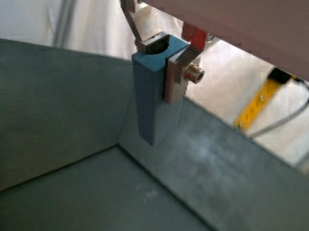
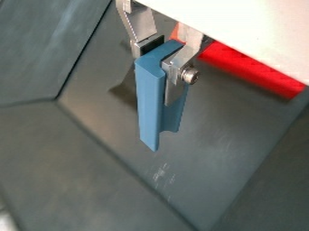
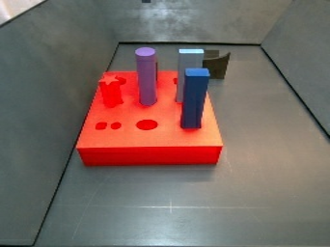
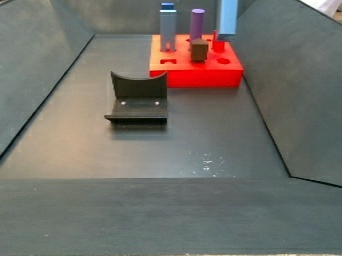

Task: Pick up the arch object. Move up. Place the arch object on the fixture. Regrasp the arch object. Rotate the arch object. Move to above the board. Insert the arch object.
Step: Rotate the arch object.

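Observation:
In both wrist views my gripper (image 1: 161, 61) (image 2: 160, 61) is shut on the arch object (image 1: 147, 99) (image 2: 151, 108), a long blue block with a half-round notch in its upper end. The fingers clamp that notched end and the block hangs at a slant, its lower end clear of the grey floor. The red board (image 2: 248, 68) lies just beyond it. In a side view a slim pale blue piece (image 4: 227, 15), which looks like the held block, hangs at the picture's upper edge beside the board (image 4: 201, 75); the gripper itself is cut off there. The dark fixture (image 4: 136, 97) (image 3: 217, 64) stands on the floor, apart from the board (image 3: 142, 145).
On the board stand a purple round peg (image 3: 146, 75), a light-blue square peg (image 3: 191, 60), a dark blue square peg (image 3: 195, 96) and a small red piece (image 3: 112, 92). Sloping grey walls (image 4: 47, 80) enclose the floor. A yellow part (image 1: 259, 104) shows beyond a wall.

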